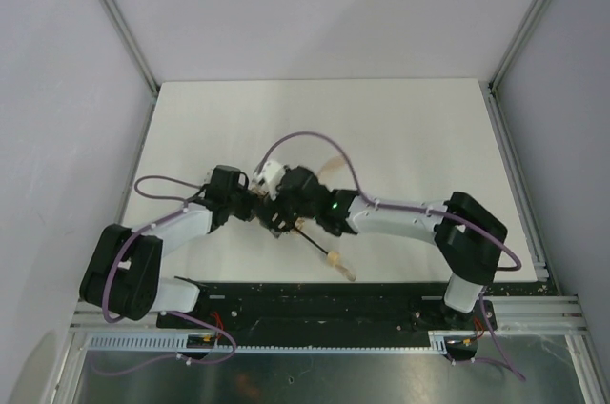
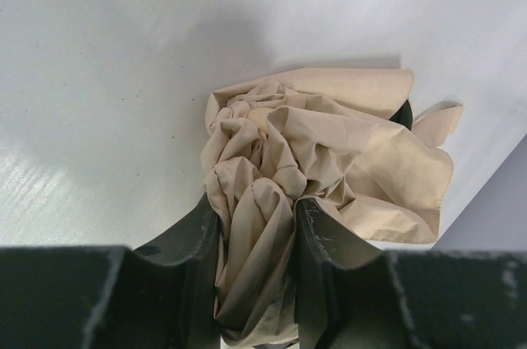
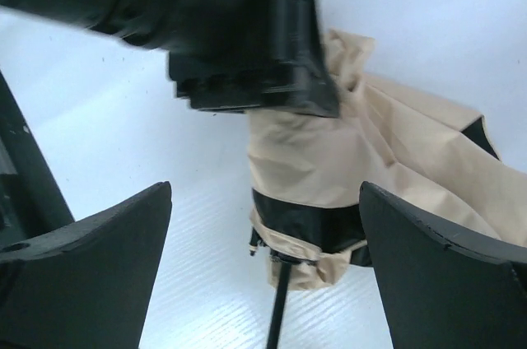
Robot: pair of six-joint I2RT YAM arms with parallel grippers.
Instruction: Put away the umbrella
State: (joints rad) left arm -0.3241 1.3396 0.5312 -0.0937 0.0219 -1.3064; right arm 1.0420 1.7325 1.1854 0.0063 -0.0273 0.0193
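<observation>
The umbrella [image 2: 329, 143] lies at the middle of the white table [image 1: 419, 137], under the spot where the two arms meet. From above, the wrists hide most of it. Only a scrap of beige cloth shows beyond them, and the thin black shaft [image 1: 315, 244] runs out toward the near edge, ending in the small tan handle [image 1: 334, 257]. The strap there is too small to make out clearly.

The left gripper [image 2: 255, 238] is pinched narrow on a crumpled bunch of the cloth, which fills the gap between its fingers [image 2: 191, 242]. The right gripper [image 3: 265, 193] stands wide, one finger on either side of the bundled cloth; I cannot tell whether either one touches it. In its camera the left gripper's black body blocks the top of the cloth, and the lower edge cuts off the shaft
</observation>
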